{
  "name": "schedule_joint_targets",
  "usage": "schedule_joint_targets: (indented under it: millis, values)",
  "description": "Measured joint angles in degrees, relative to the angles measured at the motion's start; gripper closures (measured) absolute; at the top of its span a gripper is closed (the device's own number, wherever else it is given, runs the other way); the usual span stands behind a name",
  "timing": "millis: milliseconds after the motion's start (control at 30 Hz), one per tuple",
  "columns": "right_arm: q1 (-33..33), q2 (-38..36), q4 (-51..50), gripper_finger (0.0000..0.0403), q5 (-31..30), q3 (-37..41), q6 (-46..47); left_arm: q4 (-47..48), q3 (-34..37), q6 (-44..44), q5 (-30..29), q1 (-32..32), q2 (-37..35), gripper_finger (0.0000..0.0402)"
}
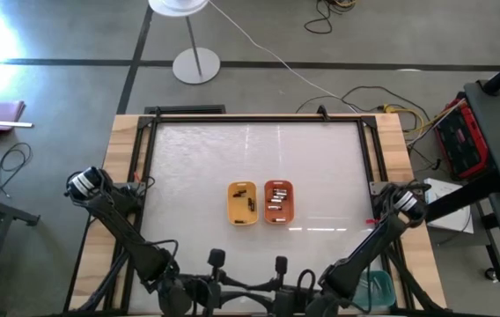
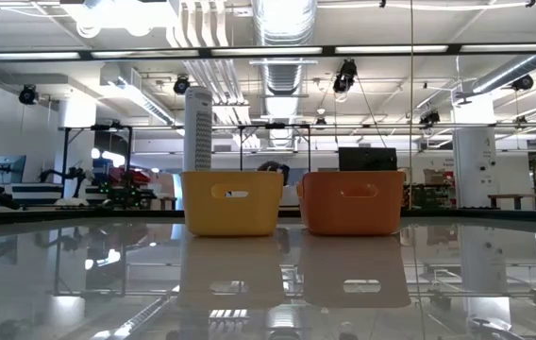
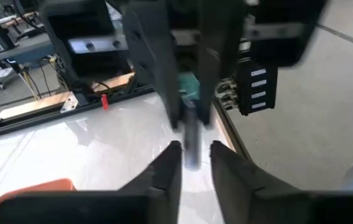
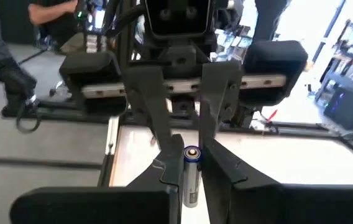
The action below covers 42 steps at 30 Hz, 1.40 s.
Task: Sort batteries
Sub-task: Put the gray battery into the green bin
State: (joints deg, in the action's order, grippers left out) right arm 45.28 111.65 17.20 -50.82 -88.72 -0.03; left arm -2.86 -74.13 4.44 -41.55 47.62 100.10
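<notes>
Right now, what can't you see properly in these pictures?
- Batteries in the yellow tray and orange tray: walls hide them in low view; too small to count in high view.
- Label of the battery in the right pincer: blurred, right wrist view.
- Left pincer facing it: lost among the dark arms, high view.

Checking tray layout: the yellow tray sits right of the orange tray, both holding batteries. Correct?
Not quite. The high view shows the yellow tray left of the orange tray, not right of it; both do hold batteries.
</notes>
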Motion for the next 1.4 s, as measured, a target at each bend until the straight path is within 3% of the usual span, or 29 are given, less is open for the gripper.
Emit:
schedule_joint_targets:
  millis: [167,333,467,600,733,900,1100,1400]
  values:
    - [0.60,-4.26,-13.71,0.0377,0.11,0.06,10.30,5.95,0.00,2.91,0.47,0.36,-0.01,0.0273]
    - [2.06,-8.68,-40.08,0.0377,2.87,0.05,36.31,19.41,0.00,14.33,0.51,0.32,-0.01,0.0233]
    - [4.01,-10.37,-63.24,0.0378,13.03,0.04,60.68,26.98,0.24,22.69,1.26,0.36,0.71,0.0227]
    - [6.92,-9.89,-78.89,0.0378,24.65,0.06,80.41,27.53,0.73,23.22,2.31,0.35,2.53,0.0226]
    - [10.67,-9.81,-81.22,0.0377,35.73,0.05,89.03,27.29,0.74,22.31,3.61,0.10,3.70,0.0226]
    - [15.74,-9.81,-84.14,0.0376,43.11,0.26,96.79,26.58,0.74,21.60,4.05,0.02,4.17,0.0226]
    - [19.47,-9.81,-87.63,0.0376,44.91,2.73,104.98,25.71,0.74,21.56,4.07,-0.55,4.17,0.0226]
    - [20.74,-9.21,-80.69,0.0375,45.04,12.79,105.54,24.78,0.74,21.66,4.05,-1.04,4.17,0.0225]
